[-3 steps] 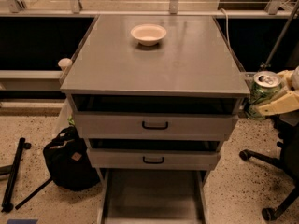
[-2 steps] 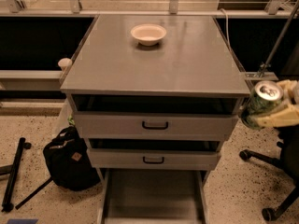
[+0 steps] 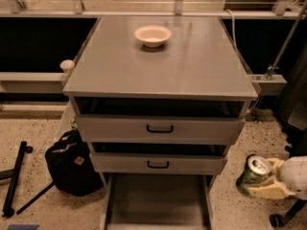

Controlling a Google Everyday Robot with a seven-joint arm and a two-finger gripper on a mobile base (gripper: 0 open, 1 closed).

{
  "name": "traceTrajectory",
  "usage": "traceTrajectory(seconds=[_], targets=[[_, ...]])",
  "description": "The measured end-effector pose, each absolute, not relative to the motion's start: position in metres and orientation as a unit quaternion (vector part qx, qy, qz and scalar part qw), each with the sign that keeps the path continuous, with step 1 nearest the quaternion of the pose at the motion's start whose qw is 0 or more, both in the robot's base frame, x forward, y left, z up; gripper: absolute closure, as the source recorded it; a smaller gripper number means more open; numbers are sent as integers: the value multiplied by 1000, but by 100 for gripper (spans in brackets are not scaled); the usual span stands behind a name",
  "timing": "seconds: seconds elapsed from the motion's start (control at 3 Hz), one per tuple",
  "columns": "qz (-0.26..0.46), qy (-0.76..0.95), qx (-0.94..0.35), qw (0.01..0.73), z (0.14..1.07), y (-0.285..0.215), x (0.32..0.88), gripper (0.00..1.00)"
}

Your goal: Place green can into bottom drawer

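Observation:
The green can (image 3: 253, 173), mottled green and white with a silver top and pull-tab, is held tilted in my gripper (image 3: 261, 181) at the lower right, beside the cabinet and level with the lowest drawers. The pale fingers (image 3: 265, 190) close around the can from the right. The bottom drawer (image 3: 158, 200) is pulled open at the bottom centre; its flat grey floor shows nothing in it. The can is to the right of the drawer and outside it.
A grey cabinet (image 3: 158, 66) carries a pale bowl (image 3: 152, 35) on top. Two upper drawers with black handles (image 3: 159, 128) sit slightly open. A black bag (image 3: 72, 164) lies on the speckled floor at the left, with a black pole (image 3: 13, 178) beside it. A chair wheel (image 3: 276, 219) is at lower right.
My gripper has carried the green can down along the cabinet's right side, from tabletop height to the level of the lower drawers, and slightly leftward.

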State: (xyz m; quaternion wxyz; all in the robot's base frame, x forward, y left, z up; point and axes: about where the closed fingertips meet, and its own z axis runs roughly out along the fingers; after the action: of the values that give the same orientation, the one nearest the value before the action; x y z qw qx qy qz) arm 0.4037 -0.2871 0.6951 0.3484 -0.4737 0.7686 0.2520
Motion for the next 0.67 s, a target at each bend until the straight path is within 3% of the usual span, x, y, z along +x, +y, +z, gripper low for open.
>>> traceTrajectory(seconds=[0.67], targets=[[295, 797, -437, 294, 603, -278, 381, 100]])
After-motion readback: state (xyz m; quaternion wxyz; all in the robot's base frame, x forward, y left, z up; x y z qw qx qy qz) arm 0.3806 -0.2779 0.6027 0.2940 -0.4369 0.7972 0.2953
